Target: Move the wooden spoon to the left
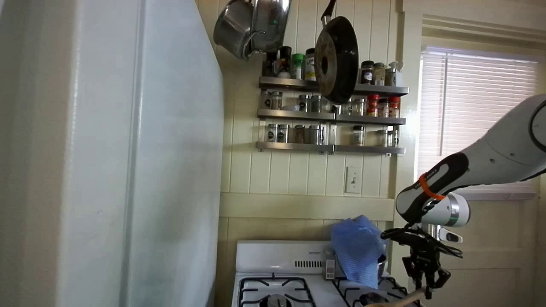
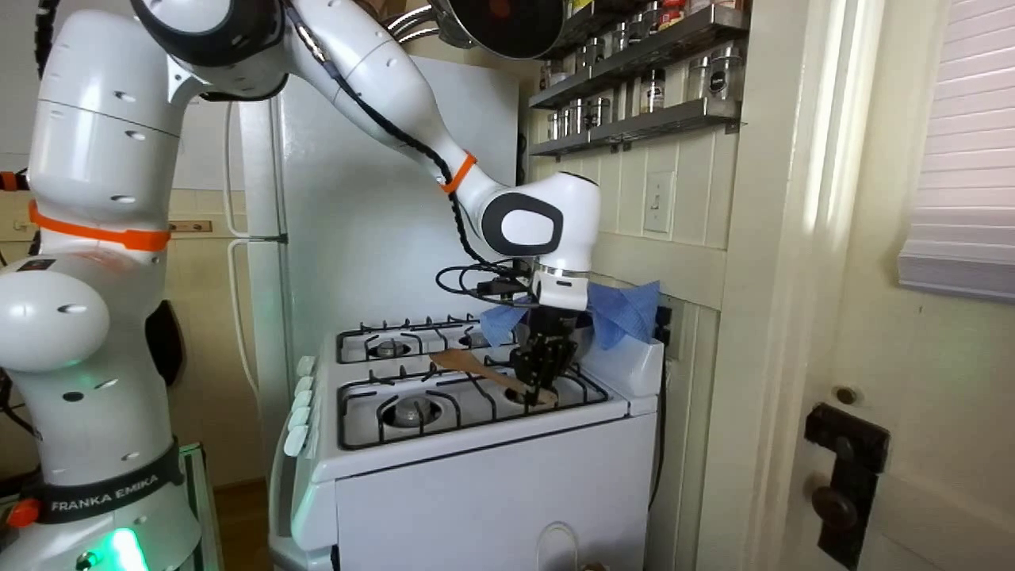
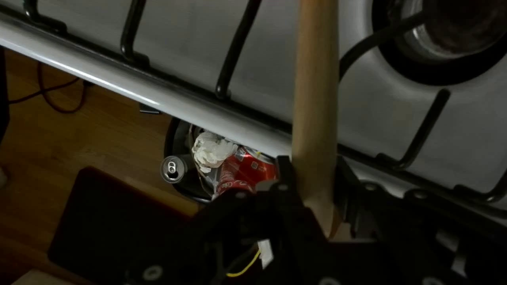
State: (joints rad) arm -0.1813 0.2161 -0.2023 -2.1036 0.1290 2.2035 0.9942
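The wooden spoon is light brown with a long handle and a flat, wider head. In an exterior view the spoon (image 2: 469, 363) lies across the space over the stove's near grate, head toward the stove's knob side. My gripper (image 2: 539, 395) is at the end of its handle. In an exterior view only part of the spoon (image 1: 399, 302) shows at the bottom edge, below my gripper (image 1: 423, 292). In the wrist view the handle (image 3: 315, 99) runs between the two fingers (image 3: 315, 174), which press on both sides of it. The spoon's head is out of the wrist view.
The white stove (image 2: 492, 468) has black grates (image 2: 456, 396). A blue cloth (image 1: 358, 249) hangs over a pot at the back, near the arm. A shaker (image 1: 329, 266) stands beside it. A fridge (image 2: 396, 198) stands beyond the stove. A bin with cans (image 3: 249, 168) is below the stove edge.
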